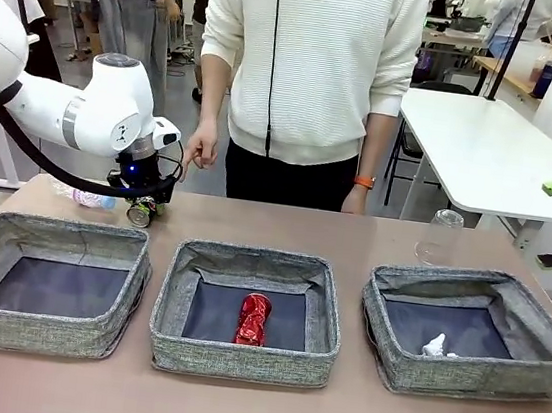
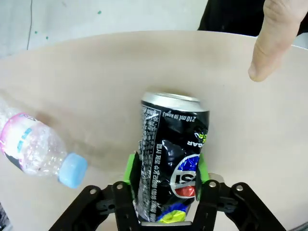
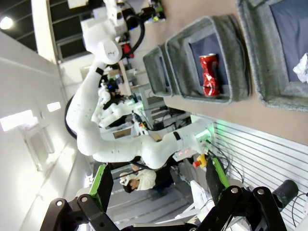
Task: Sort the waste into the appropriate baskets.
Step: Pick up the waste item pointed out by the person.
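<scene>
Here, my left claw (image 2: 166, 169) was clamped on the crushed dark printed can (image 2: 171, 149), green pads pressed on both its sides. In the wrist view the can's long axis ran straight up the frame from between my fingers, silver top away from me. In the front view it sat at the middle left, just above the far rim of the left grey woven fabric basket (image 1: 51, 229). The middle basket (image 1: 250, 257), holding the dented red can (image 1: 253, 319), lay to the lower right, so I judged the carry should go that way. My right claw (image 3: 156, 168) stood apart, empty. The can's lower end was hidden by my black links, and I could not tell if it touched the table.
</scene>
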You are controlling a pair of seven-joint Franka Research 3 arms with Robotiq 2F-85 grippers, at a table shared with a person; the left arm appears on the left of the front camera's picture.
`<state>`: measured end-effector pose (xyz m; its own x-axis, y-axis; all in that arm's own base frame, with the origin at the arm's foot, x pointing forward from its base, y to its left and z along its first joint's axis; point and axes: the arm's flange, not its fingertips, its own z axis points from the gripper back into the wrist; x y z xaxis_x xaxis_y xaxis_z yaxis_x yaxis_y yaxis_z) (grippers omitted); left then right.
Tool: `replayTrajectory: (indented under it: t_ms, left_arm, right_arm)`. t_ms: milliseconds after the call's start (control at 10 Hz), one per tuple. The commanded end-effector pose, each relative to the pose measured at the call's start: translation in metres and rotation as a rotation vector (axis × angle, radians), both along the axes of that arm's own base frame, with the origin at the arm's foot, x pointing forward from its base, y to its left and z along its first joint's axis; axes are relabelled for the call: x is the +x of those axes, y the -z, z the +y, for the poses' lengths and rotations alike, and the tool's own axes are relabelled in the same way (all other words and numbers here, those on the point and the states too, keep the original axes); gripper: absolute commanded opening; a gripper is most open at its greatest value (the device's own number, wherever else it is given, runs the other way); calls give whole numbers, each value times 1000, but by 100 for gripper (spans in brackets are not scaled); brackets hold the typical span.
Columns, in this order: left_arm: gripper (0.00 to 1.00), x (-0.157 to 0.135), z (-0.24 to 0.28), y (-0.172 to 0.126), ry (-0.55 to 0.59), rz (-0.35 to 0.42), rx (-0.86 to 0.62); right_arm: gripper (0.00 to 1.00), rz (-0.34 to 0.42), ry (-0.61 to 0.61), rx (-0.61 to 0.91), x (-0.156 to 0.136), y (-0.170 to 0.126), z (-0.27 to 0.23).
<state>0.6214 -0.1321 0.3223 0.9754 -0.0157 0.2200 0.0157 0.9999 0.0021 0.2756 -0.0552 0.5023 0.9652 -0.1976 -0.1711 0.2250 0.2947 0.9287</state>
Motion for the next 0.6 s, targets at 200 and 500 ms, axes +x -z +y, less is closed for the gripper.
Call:
replayTrajectory:
  t_ms: [200,500]
  left_arm:
    - [0,-12,0,-6,-12,2,41]
    - [0,-13,2,-8,-25,4,46]
  right_arm:
    - [100,-23,4,2,4,-2,2]
    - [100,-23,4,2,4,-2,2]
